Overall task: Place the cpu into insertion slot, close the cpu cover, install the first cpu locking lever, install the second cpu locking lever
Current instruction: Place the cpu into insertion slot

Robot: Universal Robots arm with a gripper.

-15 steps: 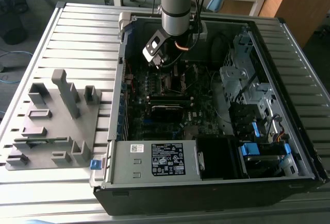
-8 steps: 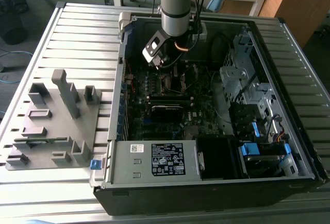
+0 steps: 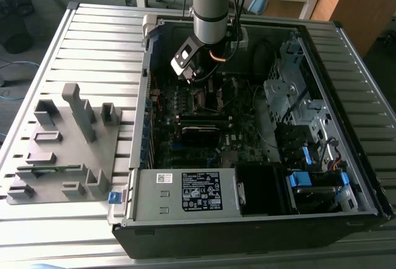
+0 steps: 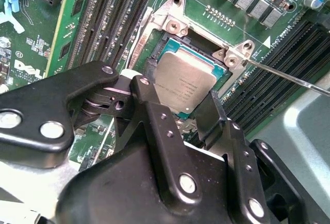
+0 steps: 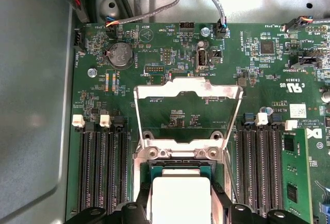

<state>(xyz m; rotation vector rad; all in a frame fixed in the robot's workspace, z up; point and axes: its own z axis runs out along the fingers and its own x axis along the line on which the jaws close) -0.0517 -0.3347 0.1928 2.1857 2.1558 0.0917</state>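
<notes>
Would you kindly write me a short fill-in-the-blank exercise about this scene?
The cover stands ___, not shut.
The board is ___ in colour.
The cpu lies in the ___.
Missing words: open; green; slot.

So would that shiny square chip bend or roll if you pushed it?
The cpu is probably stiff: its top looks like a flat metal plate. It likely won't roll or tip, being thin, square and flat. That smooth top may be slippery, so it could slide.
</notes>
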